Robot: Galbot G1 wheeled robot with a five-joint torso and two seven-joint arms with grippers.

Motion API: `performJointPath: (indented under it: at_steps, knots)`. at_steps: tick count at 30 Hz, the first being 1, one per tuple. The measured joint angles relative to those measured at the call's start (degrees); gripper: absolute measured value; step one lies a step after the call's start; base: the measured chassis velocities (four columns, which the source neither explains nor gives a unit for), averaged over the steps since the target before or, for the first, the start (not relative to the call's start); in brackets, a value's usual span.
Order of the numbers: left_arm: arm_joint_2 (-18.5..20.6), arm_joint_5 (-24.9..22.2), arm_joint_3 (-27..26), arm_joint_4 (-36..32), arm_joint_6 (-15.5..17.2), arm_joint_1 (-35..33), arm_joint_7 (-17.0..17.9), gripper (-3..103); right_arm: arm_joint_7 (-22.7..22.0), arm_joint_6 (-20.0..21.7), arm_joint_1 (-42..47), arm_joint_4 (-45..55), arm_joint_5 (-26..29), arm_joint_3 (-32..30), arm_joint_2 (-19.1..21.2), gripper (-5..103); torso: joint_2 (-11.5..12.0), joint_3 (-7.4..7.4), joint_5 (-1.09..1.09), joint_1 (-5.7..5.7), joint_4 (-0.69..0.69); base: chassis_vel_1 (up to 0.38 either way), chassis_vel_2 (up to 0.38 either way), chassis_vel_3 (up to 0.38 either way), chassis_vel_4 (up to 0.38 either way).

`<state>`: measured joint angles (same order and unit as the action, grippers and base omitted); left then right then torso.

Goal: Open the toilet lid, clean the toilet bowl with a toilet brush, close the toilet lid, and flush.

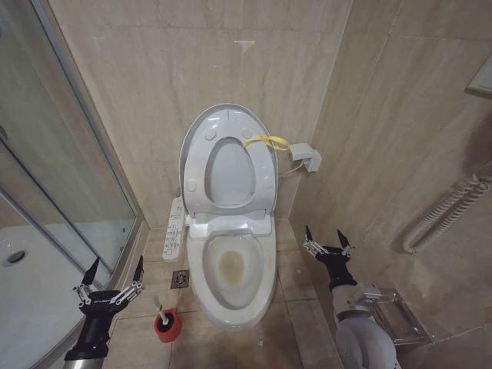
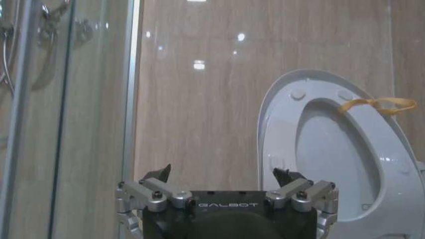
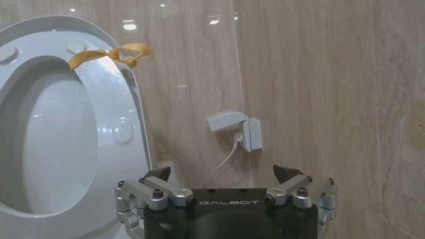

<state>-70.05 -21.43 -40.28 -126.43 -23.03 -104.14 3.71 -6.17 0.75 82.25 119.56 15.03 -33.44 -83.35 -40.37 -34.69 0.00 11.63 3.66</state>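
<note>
Now toilet lid (image 1: 231,127) stands raised; left gripper (image 1: 114,275) and right gripper (image 1: 328,238) both spread

This was a small bathroom, of the kind found in a home or hotel room. A white toilet bowl (image 1: 231,269) stood in the middle of the frame against a wall of glossy beige stone-look tiles (image 1: 138,84), with its toilet lid (image 1: 227,157) raised upright and a button panel (image 1: 175,229) along its side. The floor (image 1: 296,280) was laid in matching beige tiles, with a small square drain (image 1: 180,278) set into it. At the left of the frame a glass shower enclosure (image 1: 58,165) rose over a white shower tray (image 1: 27,284). A toilet brush (image 1: 164,318) sat in a red holder (image 1: 167,327) on the floor near the bowl, lower left of centre.
</note>
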Motion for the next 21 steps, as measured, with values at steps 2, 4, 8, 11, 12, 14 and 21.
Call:
performJointPath:
  at_steps: [2, 4, 8, 11, 12, 14, 21]
  knots:
    - [0.46, -1.04, 0.01, -0.50, 1.57, 0.21, 0.09, 100, 0.00, 0.00, 0.00, 0.00, 0.00, 0.00, 0.00, 100, 0.00, 0.00, 0.00, 0.00, 0.01, 0.000, 0.000, 0.000, 0.000]
    - [1.46, -3.53, -0.04, -1.17, 4.38, 0.79, 0.26, 100, 0.00, 0.00, 0.00, 0.01, 0.00, 0.00, 0.00, 100, 0.00, 0.00, 0.00, 0.00, 0.02, 0.000, 0.000, 0.000, 0.000]
    - [2.67, -5.57, -1.65, 0.19, 5.39, 2.57, -0.28, 100, 0.00, 0.00, 0.00, 0.00, 0.00, 0.00, 0.00, 100, 0.00, 0.00, 0.00, 0.00, 0.01, 0.000, 0.000, 0.000, 0.000]
    - [2.98, -6.20, -2.51, 0.83, 5.54, 3.54, -0.70, 100, 0.00, 0.00, 0.00, 0.00, 0.00, 0.00, 0.00, 100, 0.00, 0.00, -0.01, 0.00, 0.02, 0.000, 0.000, 0.000, 0.000]
    - [2.98, -6.35, -2.79, 0.86, 5.65, 3.81, -0.81, 100, 0.00, 0.00, 0.00, 0.00, 0.00, 0.00, 0.00, 100, 0.00, 0.00, 0.00, 0.00, 0.02, 0.000, 0.000, 0.000, 0.000]
    - [2.83, -6.47, -3.00, 0.55, 5.88, 3.94, -0.97, 100, 0.00, 0.00, 0.00, 0.00, 0.00, 0.00, 0.00, 100, 0.00, 0.00, 0.00, 0.00, 0.01, 0.000, 0.000, 0.000, 0.000]
    - [2.13, -5.08, -2.05, 0.44, 5.76, 4.17, -0.76, 100, 0.00, 0.00, 0.00, 0.00, 0.00, 0.00, 0.00, 100, 0.00, 0.00, 0.00, 0.00, 0.01, 0.000, 0.000, 0.000, 0.000]
